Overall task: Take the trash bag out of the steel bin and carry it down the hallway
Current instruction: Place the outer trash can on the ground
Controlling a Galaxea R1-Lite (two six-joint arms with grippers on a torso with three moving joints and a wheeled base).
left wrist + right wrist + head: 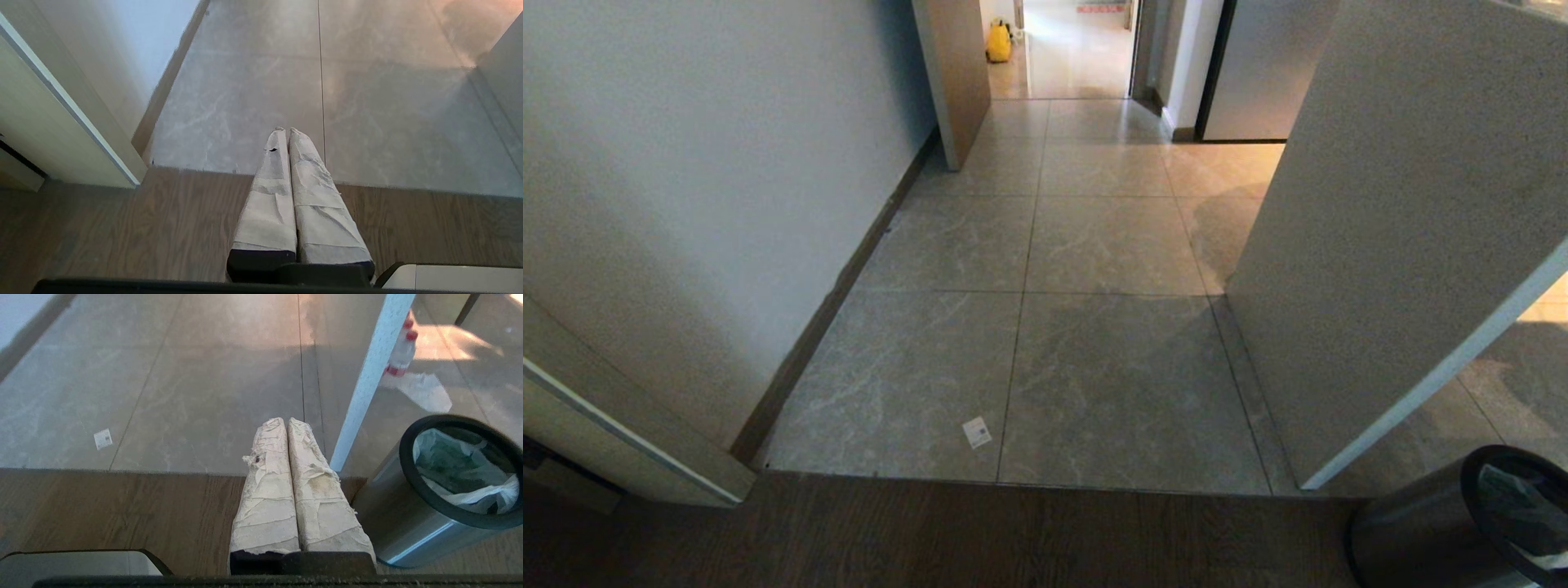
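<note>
Bin and bag off to the right, nearest the right end effector [288, 422].

Trash bag [457, 473] lining the steel bin [412, 522], not yet lifted out, standing upright on the wooden floor [122, 510] just beside and right of the right end effector, whose fingers are pressed together on nothing. Left end effector [286, 131] likewise pressed together, empty, farther from the bin. Hallway [1094, 245] straight ahead beyond the threshold.
</note>
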